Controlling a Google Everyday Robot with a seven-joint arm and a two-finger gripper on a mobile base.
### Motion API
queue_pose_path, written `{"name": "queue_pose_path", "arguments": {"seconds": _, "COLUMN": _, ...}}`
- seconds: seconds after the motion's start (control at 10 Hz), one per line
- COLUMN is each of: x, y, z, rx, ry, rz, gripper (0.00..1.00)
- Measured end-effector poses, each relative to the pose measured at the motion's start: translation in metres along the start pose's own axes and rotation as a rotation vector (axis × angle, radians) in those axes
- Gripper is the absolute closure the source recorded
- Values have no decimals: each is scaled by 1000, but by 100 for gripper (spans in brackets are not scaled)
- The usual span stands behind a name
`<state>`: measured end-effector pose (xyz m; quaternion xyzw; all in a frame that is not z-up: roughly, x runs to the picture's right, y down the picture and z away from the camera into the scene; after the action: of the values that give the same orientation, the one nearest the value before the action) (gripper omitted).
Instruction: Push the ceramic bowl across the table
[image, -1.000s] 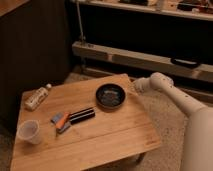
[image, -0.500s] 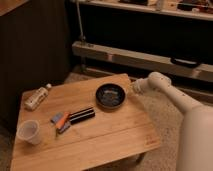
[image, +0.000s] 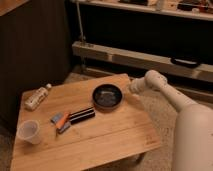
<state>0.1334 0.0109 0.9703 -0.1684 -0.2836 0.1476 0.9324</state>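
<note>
The ceramic bowl (image: 107, 96) sits upright, mouth up, on the far right part of the table (image: 105, 137); being round, it has no long axis or heading. The gripper (image: 131, 89) hangs low at the table's right edge, just beside the bowl's right rim. It is shut; I cannot tell whether it touches the bowl.

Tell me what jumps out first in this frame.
A white arm reaches in from the right, its gripper close beside the right rim of the black ceramic bowl on the table. A plastic cup stands at the near left corner.
</note>
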Motion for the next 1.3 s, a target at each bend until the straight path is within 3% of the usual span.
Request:
{"name": "queue_pose_path", "arguments": {"seconds": 0.6, "x": -28, "y": 15, "z": 22, "rx": -103, "ry": -60, "rz": -56, "gripper": 100}}
{"name": "queue_pose_path", "arguments": {"seconds": 1.2, "x": -81, "y": 25, "z": 61, "rx": -207, "ry": -131, "rz": -147, "gripper": 100}}
{"name": "queue_pose_path", "arguments": {"seconds": 1.3, "x": -95, "y": 38, "z": 71, "rx": -247, "ry": -146, "rz": -168, "gripper": 100}}
